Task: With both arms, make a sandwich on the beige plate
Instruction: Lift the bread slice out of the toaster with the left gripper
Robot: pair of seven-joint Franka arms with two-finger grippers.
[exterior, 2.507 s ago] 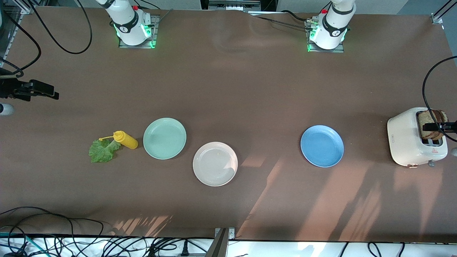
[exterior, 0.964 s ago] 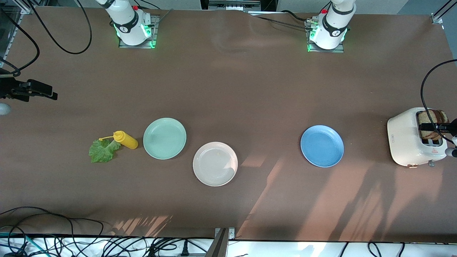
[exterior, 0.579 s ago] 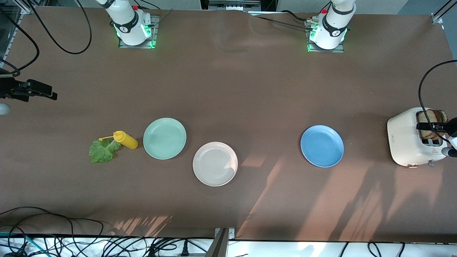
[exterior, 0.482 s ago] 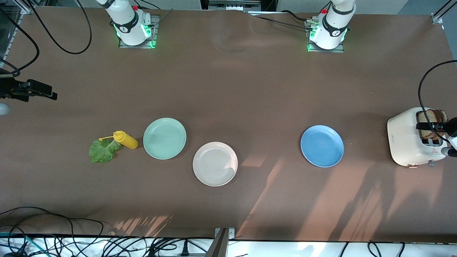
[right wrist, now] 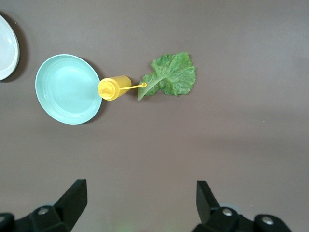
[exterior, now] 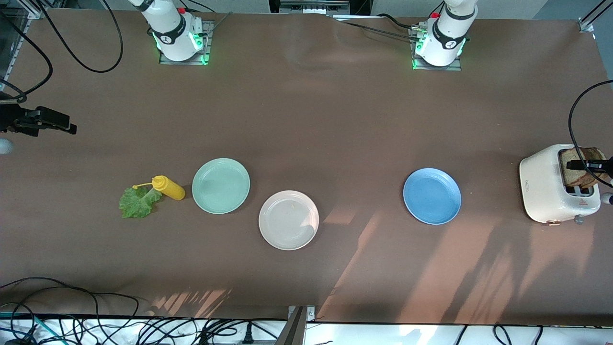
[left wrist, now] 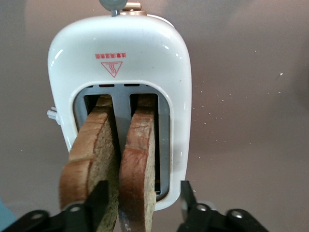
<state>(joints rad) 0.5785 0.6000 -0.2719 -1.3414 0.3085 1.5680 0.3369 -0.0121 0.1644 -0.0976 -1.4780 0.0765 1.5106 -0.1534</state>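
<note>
On the brown table point(exterior: 335, 120), left gripper point(left wrist: 143, 205) fingers point(left wrist: 99, 203) straddle one toast slice point(left wrist: 137, 169).

A white toaster point(left wrist: 120, 63) stands on the brown counter point(left wrist: 246, 72), a slice of brown bread point(left wrist: 89, 164) in one slot and a second slice point(left wrist: 139, 164) in the other. The left claw point(left wrist: 143, 203) hangs over them at 3 o'clock, jaws apart — one finger point(left wrist: 99, 200) between the slices, the other point(left wrist: 187, 198) clear of the second slice's outer face.

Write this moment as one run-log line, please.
left gripper: open, astride one bread slice in toaster | right gripper: open, waiting above table | beige plate: empty
</note>
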